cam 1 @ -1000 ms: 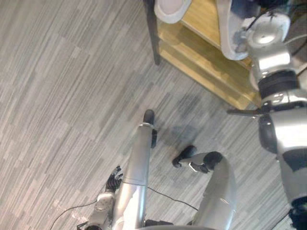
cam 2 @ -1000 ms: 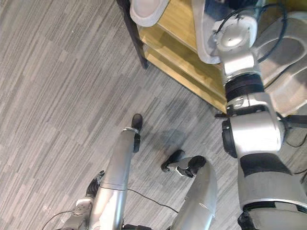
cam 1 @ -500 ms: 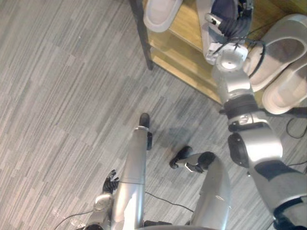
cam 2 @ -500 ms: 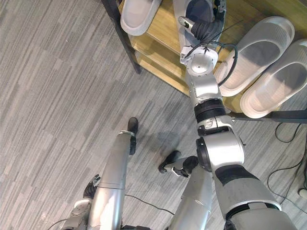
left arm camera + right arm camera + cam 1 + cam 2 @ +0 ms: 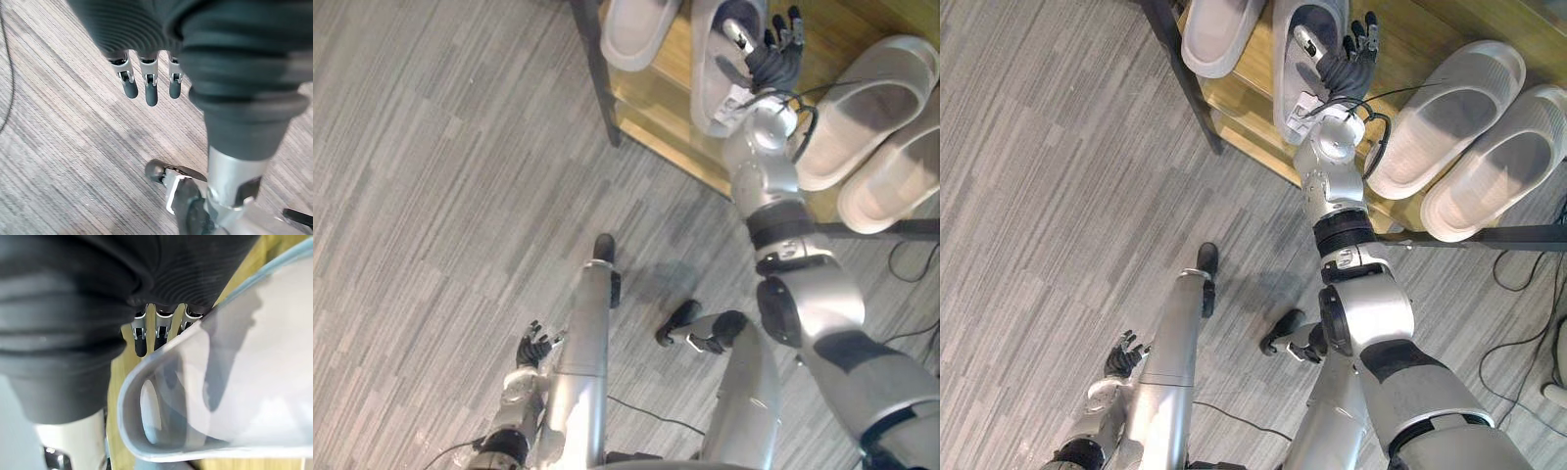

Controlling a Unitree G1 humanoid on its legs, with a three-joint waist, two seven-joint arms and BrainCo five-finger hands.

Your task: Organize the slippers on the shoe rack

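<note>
The right hand (image 5: 771, 57) hovers over a grey slipper (image 5: 708, 73) on the wooden shoe rack (image 5: 658, 95), its fingers straight and spread. The left hand (image 5: 532, 346) hangs relaxed above the floor (image 5: 431, 196).

The right arm stretches forward, its right hand (image 5: 1340, 67) spread with straight fingers (image 5: 1363, 31). The left hand (image 5: 532, 347) hangs low, fingers relaxed.

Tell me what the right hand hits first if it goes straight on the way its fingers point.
Probably bare wood of the shoe rack: the right hand points along the top shelf beside the grey slipper, fingers open. Depth is unclear.
</note>
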